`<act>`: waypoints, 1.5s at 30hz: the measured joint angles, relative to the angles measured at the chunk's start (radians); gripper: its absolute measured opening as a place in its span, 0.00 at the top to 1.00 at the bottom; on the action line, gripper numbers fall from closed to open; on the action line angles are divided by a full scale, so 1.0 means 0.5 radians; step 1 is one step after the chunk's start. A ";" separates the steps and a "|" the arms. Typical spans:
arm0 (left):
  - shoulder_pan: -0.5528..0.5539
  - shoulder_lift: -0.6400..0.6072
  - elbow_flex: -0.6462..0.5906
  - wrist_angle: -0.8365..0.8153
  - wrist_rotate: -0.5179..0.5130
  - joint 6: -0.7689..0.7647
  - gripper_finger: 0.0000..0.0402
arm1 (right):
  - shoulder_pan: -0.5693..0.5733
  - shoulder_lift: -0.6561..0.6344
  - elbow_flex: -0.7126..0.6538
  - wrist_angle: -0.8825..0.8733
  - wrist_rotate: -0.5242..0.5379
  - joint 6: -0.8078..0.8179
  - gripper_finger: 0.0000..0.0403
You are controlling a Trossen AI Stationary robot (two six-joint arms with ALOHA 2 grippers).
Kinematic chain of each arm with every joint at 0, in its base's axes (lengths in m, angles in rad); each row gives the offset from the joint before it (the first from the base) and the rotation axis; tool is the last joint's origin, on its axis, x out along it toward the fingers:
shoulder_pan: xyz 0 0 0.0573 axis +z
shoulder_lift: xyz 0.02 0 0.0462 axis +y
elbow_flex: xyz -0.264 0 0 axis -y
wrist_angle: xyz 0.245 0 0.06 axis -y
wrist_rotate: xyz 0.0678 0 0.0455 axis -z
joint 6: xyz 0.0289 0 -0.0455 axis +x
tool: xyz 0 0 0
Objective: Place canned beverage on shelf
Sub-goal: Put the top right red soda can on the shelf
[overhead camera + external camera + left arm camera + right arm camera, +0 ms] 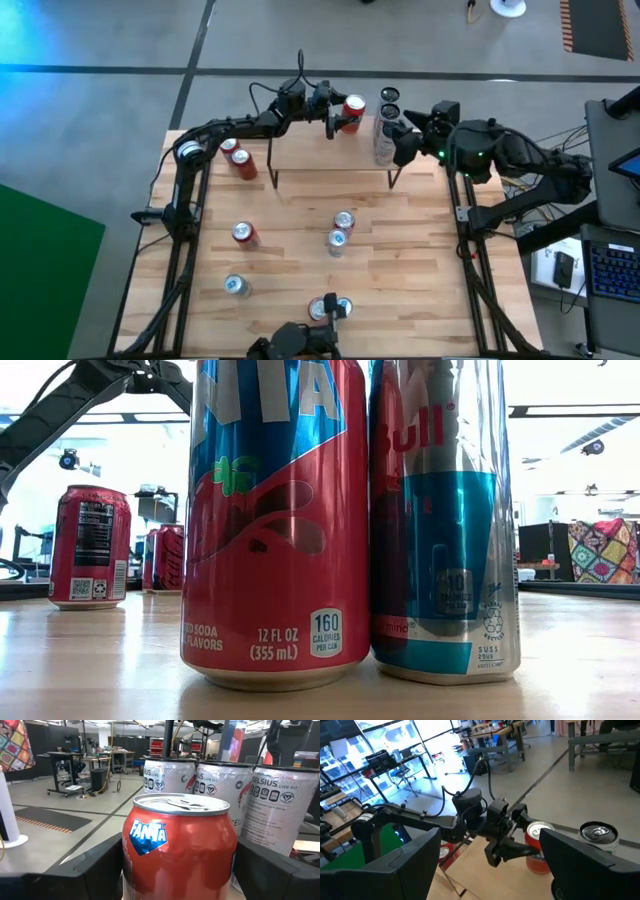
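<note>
A red Fanta can (180, 850) stands upright on the light-wood shelf (310, 150) at the table's far edge, its base on the shelf top (510, 880). My left gripper (338, 118) reaches in level from the table's left. Its fingers are against either side of the can, with no gaps showing. Three white Celsius cans (220, 785) stand on the shelf just beyond it. My right gripper (490, 870) hovers open and empty at the shelf's right end (408, 135), facing the left gripper.
Several loose cans stand on the slatted tabletop: two red ones (238, 158) at the left, one (243, 234) mid-left, a silver one (235, 285), and two (340, 230) in the middle. A Fanta can (270, 520) and a Red Bull can (440, 520) stand at the near edge.
</note>
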 joint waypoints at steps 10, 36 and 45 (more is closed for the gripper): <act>0.002 0.000 0.000 -0.087 -0.009 -0.087 0.17 | 0.000 0.037 0.000 0.037 0.002 0.007 0.19; 0.073 -0.344 0.040 -1.316 -0.121 0.116 0.24 | 0.000 0.040 0.000 0.049 0.022 -0.106 0.19; 0.060 -0.287 0.039 -1.316 -0.221 0.028 0.39 | -0.001 0.040 0.000 0.062 0.102 -0.184 0.19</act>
